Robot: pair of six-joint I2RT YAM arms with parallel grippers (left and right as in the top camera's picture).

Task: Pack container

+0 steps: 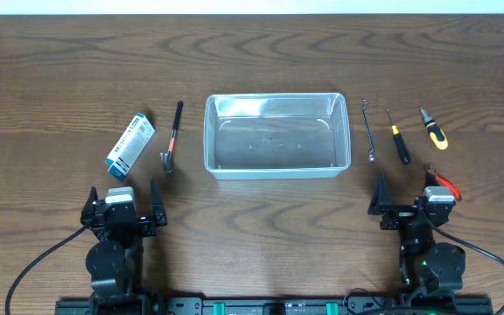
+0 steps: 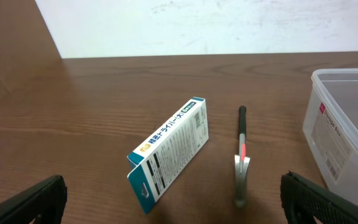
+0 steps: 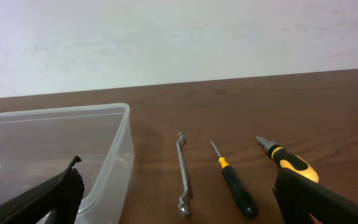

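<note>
Left hand, right hand both wide, empty. Container empty. Start w/ wrench: grip mid-shaft, lift over rim, release low.

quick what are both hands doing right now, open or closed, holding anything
left hand: open, holding nothing
right hand: open, holding nothing
</note>
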